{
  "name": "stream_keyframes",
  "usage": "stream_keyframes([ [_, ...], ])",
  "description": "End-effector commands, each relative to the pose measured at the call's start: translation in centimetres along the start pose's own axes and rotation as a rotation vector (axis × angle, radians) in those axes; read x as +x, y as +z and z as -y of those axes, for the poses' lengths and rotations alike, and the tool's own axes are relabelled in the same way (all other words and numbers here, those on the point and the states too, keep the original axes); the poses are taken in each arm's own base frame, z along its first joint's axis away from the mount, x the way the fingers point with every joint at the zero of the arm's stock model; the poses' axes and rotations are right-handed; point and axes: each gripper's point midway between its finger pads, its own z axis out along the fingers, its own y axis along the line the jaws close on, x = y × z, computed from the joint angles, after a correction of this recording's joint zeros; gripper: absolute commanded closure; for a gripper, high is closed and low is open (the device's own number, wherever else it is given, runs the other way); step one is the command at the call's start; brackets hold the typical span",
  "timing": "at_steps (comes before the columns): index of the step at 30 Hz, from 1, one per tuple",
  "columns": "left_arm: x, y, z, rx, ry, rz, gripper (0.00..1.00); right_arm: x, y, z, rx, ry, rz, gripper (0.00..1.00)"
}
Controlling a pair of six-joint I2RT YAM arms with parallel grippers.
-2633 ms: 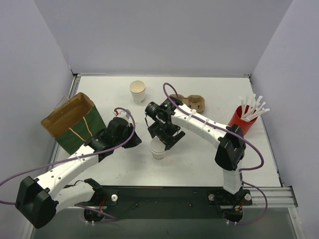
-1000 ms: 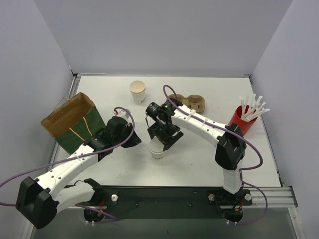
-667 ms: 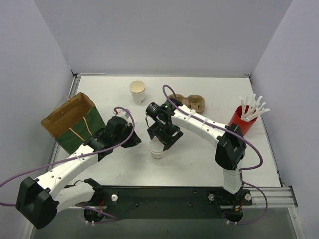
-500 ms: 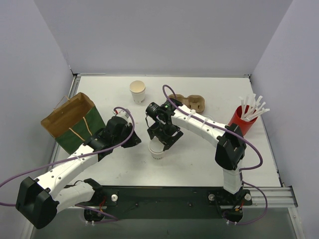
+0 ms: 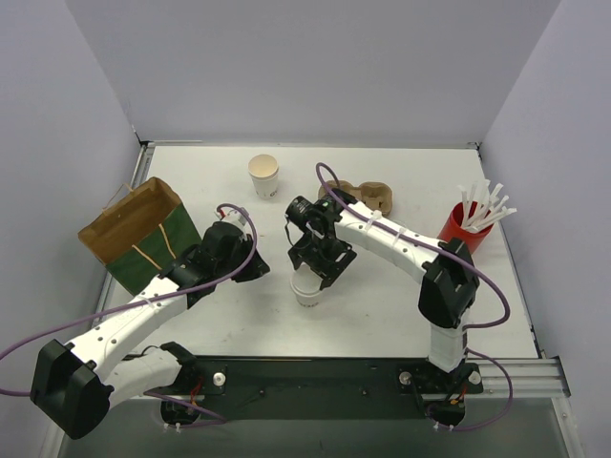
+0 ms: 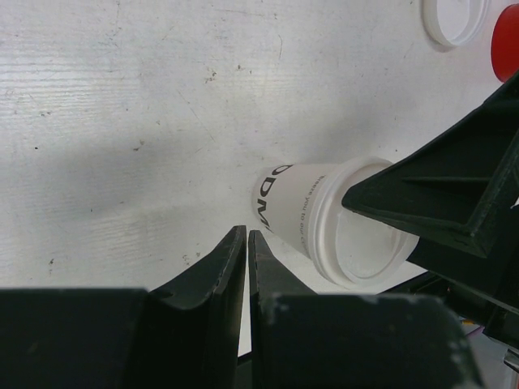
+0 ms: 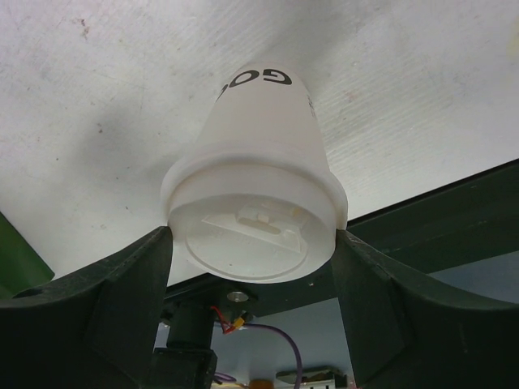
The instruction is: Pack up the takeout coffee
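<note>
**Left arm** [image 5: 134, 320]. Reaches from its base toward the table's middle. The left gripper [image 6: 246, 235] sits just beside the takeout coffee, its fingers all but closed with only a thin slit between them and nothing held. Judged to be idle, or placed to steady the cup.

**Right arm** [image 5: 401, 248]. Bends in over the centre. The right gripper [image 7: 253, 235] comes down on the cup from above with its jaws wide. A finger presses each side of the lid's rim, a grip at the widest and stiffest part.

**Paper bag** [image 5: 138, 234]. Brown and green, it stands at the left with its mouth open and tilted toward the arms. It is well apart from the cup.

**Red cup of straws** [image 5: 465, 234]. At the far right, out of the working path.

**Cardboard carrier** [image 5: 372, 197]. Brown with two holes, behind the right arm, both holes unfilled.

**Takeout coffee** [image 5: 306, 288]. A small white cup with its lid on, at the table's centre beneath the right gripper. Whether its base has left the surface cannot be told.

**Open paper cup** [image 5: 264, 175]. Upright near the back edge, without a lid.

**Loose white lid** [image 6: 454, 18]. Lies flat on the table.

**Table** [image 5: 382, 315]. White, scuffed and speckled in the wrist views, with a black rail [image 5: 315, 377] along its near edge.

**Walls** [image 5: 305, 67]. Plain pale grey on three sides.
</note>
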Motion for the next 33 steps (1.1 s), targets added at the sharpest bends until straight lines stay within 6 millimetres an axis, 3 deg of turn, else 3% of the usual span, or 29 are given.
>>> stream_keyframes([
  [1,-2.1,-1.1,1.7,0.048,0.016,0.053,0.84,-2.6,0.3,5.6,0.175,-0.021,0.094,0.37],
  [5,-2.3,-1.2,1.8,0.051,0.020,0.057,0.84,-3.8,0.0,7.3,0.186,-0.008,0.115,0.37],
  [14,-2.5,-1.2,1.7,0.049,0.020,0.057,0.84,-8.2,-1.0,13.5,0.189,0.094,0.177,0.36],
  [27,-2.7,-1.3,2.1,0.058,0.024,0.057,0.84,-12.8,-0.8,20.3,0.169,0.200,0.295,0.36],
  [33,-2.7,-1.1,2.1,0.058,0.022,0.057,0.84,-14.0,-1.2,21.2,0.145,0.193,0.326,0.36],
])
